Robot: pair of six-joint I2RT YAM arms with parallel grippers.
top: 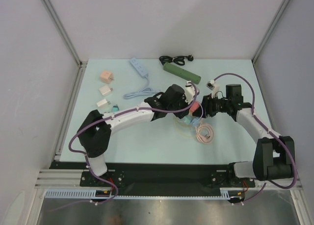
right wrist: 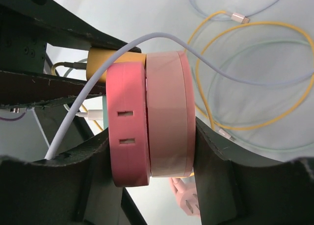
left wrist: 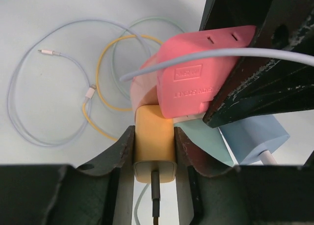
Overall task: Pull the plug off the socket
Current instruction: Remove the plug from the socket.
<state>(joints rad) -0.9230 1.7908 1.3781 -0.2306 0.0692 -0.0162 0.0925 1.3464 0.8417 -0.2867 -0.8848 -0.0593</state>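
Yellow plug (left wrist: 154,145) clamped inside left pincer (left wrist: 155,134), seated in pink socket (left wrist: 196,73); right pincer (right wrist: 152,132) closed around socket.

A: Top camera?
B: Fixed, high behind the arms (top: 127,118), looking down over the whole table (top: 147,141); distant.
A: Wrist cameras?
B: Both very close. Left faces the plug (left wrist: 154,137), socket (left wrist: 191,83) at one o'clock. Right faces the socket's edge, plug at eleven. All three share that socket, near the top view's centre.
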